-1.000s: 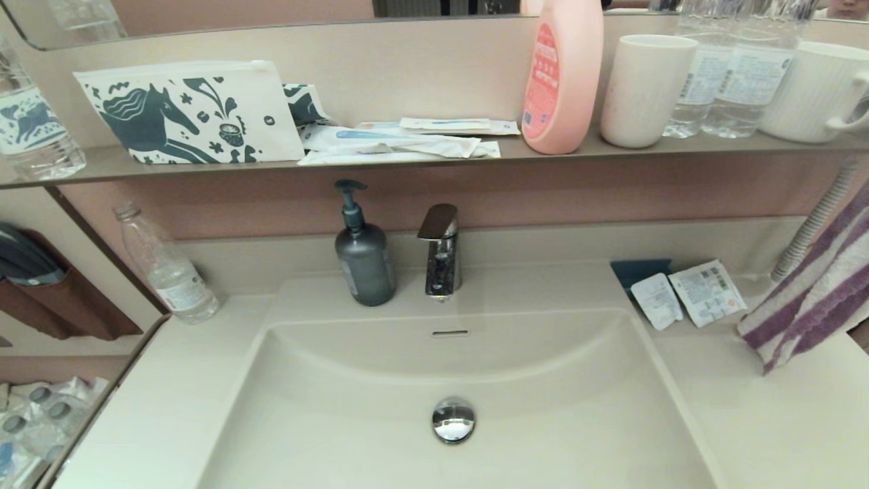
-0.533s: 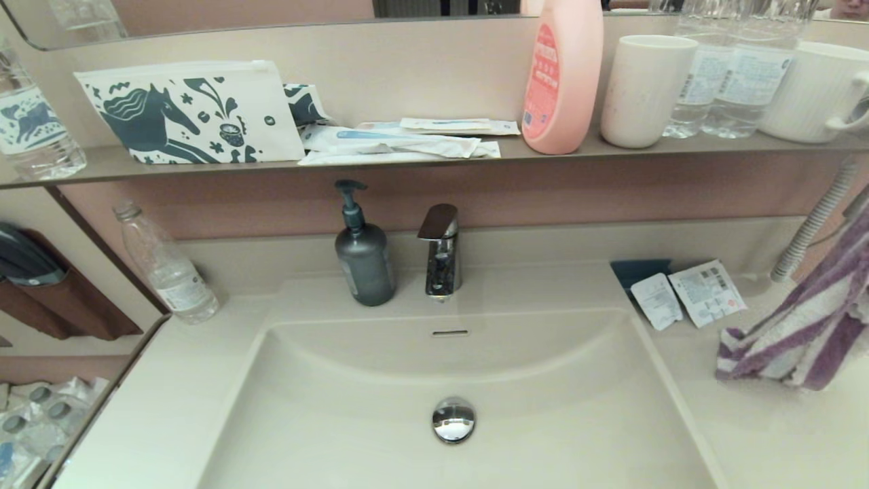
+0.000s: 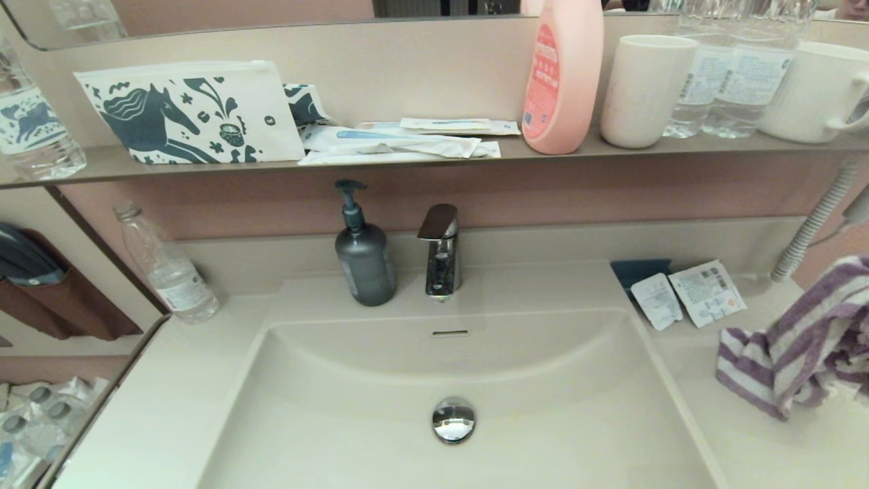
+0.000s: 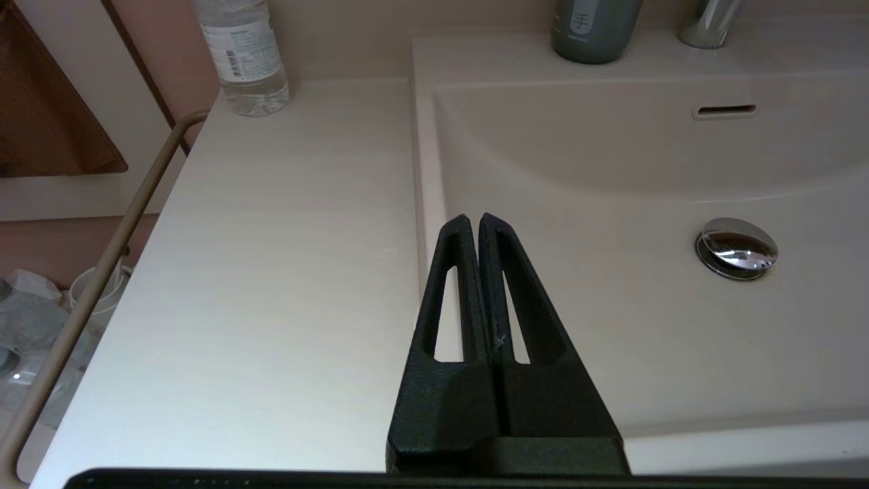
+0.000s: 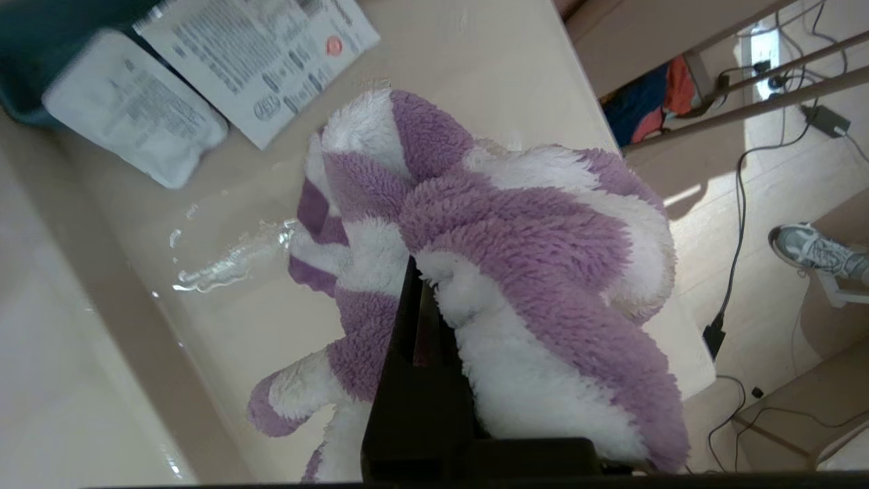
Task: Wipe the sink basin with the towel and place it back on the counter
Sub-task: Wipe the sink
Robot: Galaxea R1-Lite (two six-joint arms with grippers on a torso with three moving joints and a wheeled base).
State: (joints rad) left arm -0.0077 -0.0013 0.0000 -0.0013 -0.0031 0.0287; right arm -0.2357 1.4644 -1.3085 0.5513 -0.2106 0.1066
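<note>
Towel: your purple-and-white striped towel (image 3: 794,356) lay bunched on the counter (image 3: 699,407) at the right of the sink basin (image 3: 380,380), its near-left corner spread flat and the rest heaped up toward the right edge.
Right gripper: your right gripper (image 5: 415,272) was out of the head view; in its wrist view the fingers sat close together with a fold of the towel pinched between them.
Left gripper: your left gripper (image 4: 473,221) hung over the basin's near-left rim, fingers pressed together, holding nothing.
Counter: a streak of water (image 5: 231,261) glistened just beside the towel.
Sachets: two white sachets (image 3: 686,295) lay on the counter farther back, apart from the towel.
Basin: the chrome drain plug (image 3: 453,420) sat at its middle.
</note>
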